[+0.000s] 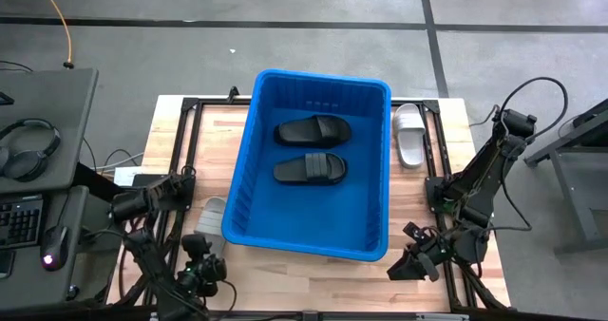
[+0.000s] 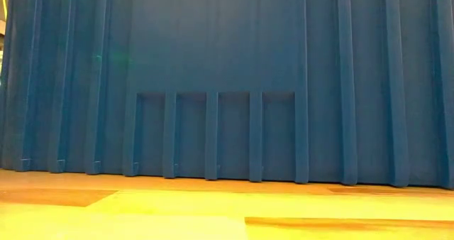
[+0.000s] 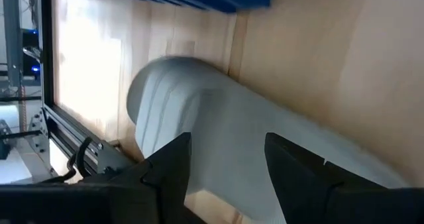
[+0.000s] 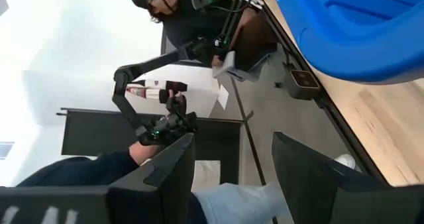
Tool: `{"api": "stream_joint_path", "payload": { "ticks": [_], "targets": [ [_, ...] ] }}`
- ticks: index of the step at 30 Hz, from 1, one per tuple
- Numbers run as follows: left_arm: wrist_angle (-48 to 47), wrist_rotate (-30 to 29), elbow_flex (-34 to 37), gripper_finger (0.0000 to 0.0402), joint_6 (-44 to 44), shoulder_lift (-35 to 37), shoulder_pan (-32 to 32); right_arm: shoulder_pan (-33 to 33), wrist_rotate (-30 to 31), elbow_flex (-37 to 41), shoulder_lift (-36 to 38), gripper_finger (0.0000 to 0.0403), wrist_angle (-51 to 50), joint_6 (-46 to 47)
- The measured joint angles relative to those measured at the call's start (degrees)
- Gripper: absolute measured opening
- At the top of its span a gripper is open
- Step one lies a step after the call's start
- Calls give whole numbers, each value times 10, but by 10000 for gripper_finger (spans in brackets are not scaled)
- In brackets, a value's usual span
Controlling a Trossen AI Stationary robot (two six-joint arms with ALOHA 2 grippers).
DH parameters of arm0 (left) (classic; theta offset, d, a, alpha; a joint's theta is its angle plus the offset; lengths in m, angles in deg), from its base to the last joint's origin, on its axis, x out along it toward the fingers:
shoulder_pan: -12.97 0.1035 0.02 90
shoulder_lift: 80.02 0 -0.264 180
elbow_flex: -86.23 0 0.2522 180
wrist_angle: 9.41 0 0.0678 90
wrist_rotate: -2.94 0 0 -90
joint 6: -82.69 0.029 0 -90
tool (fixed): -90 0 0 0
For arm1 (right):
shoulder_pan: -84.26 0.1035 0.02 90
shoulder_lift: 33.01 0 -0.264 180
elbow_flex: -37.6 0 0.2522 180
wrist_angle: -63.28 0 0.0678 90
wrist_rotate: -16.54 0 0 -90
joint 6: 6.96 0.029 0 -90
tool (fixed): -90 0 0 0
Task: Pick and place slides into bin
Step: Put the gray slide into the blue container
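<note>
Wooden surface (image 1: 313, 273): two black slides (image 1: 313, 129) already binned, left claw (image 3: 228, 161) parted over grey slide (image 3: 218, 131) beside bin (image 1: 249, 150); next, clench.

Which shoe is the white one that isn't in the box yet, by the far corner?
Find the big blue bin in the middle of the wooden table. Just outside its far right corner lies a white slide flat on the wood. The two slides inside the bin are black, and the other pale one sits by the near left side.
</note>
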Motion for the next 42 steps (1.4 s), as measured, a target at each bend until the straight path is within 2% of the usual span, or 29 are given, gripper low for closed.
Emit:
{"api": "stream_joint_path", "payload": {
  "ticks": [9, 25, 30, 34, 38, 39, 42],
  "targets": [
    [0, 56, 70, 176, -2, 2, 0, 0, 5, 0, 0, 193, 2, 5],
    [0, -14, 168, 170, -6, 11, 0, 0, 25, 0, 0, 193, 9, 75],
    [0, -32, 187, 168, 37, 11, 0, 0, 40, 0, 0, 193, 11, 75],
    [1, -33, 192, 126, 89, 11, 0, 0, 61, 0, 0, 193, 11, 75],
    [0, -27, 191, 30, 173, 28, 5, 0, 93, 0, 0, 193, 11, 89],
    [1, -17, 193, 16, 178, 34, 6, -1, 95, 0, 0, 193, 11, 98],
    [-1, -13, 188, 16, 172, 46, 8, 0, 94, 0, 0, 193, 11, 132]
  ]
}}
